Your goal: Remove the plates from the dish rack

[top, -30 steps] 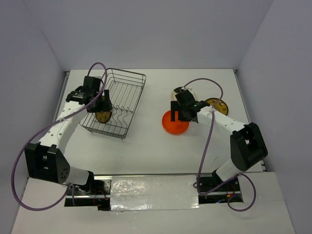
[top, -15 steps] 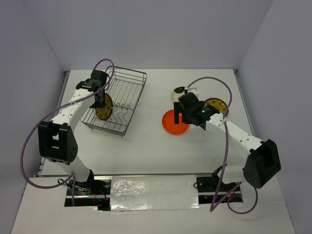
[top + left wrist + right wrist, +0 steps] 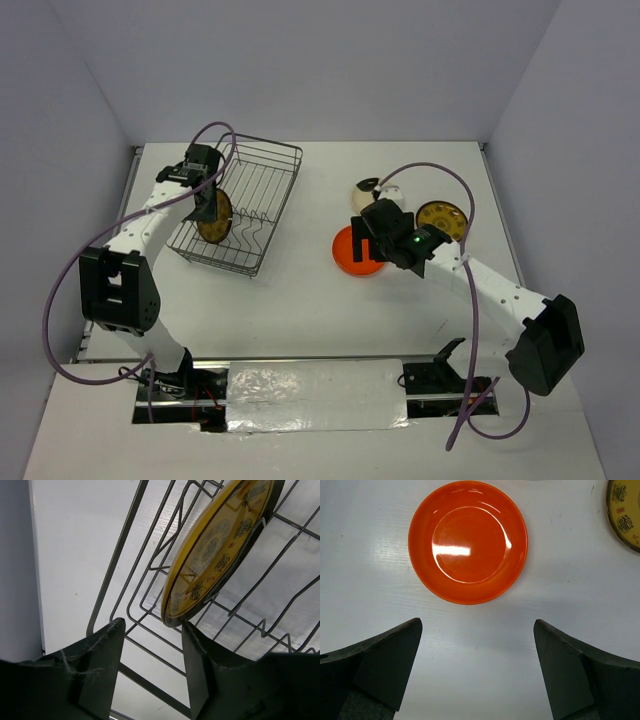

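The dish rack is a silver wire basket at the back left. One mustard-brown plate stands on edge inside it. My left gripper hangs over that plate. In the left wrist view the patterned plate leans among the rack wires, and its lower rim sits at the tip of my right finger. The left gripper is half open and closing, with the plate's rim at the gap. My right gripper is open beside the orange-red plate. That plate lies flat beyond the right gripper.
A cream plate and a second mustard-brown plate lie flat on the table behind the orange one. The mustard plate's edge shows at the right wrist view's right border. Grey walls close the table's left, back and right sides.
My left arm swung its elbow back, its gripper staying at the plate in the rack. My right arm rose a little, its gripper staying by the orange plate.
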Controlling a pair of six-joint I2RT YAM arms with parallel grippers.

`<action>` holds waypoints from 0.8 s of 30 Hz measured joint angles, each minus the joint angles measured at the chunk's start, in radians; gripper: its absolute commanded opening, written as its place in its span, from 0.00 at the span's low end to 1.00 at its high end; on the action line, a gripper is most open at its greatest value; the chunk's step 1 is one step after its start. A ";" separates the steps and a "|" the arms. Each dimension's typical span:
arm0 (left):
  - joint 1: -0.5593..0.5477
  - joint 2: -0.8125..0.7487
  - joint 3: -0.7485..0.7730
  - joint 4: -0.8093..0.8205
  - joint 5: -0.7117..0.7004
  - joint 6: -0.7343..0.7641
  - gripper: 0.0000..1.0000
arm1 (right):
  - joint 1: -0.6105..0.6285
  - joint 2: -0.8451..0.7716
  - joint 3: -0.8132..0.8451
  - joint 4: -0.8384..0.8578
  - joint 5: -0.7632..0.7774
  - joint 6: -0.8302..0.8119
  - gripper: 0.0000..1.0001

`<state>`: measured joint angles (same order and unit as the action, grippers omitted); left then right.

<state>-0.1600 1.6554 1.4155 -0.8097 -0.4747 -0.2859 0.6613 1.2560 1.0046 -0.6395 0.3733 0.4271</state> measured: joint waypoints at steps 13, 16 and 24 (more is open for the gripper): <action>0.063 0.082 0.056 0.036 0.121 0.024 0.18 | 0.044 0.066 0.000 0.000 0.015 0.003 1.00; 0.064 0.080 0.056 0.033 0.121 0.042 0.00 | 0.053 0.066 0.001 0.000 0.016 0.003 1.00; 0.064 -0.010 0.050 0.025 0.105 0.076 0.00 | 0.087 0.068 0.012 -0.006 0.018 0.029 1.00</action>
<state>-0.0963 1.6451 1.4651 -0.7845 -0.3702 -0.2096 0.7486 1.3243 1.0164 -0.6456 0.3912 0.4557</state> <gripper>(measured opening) 0.185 0.998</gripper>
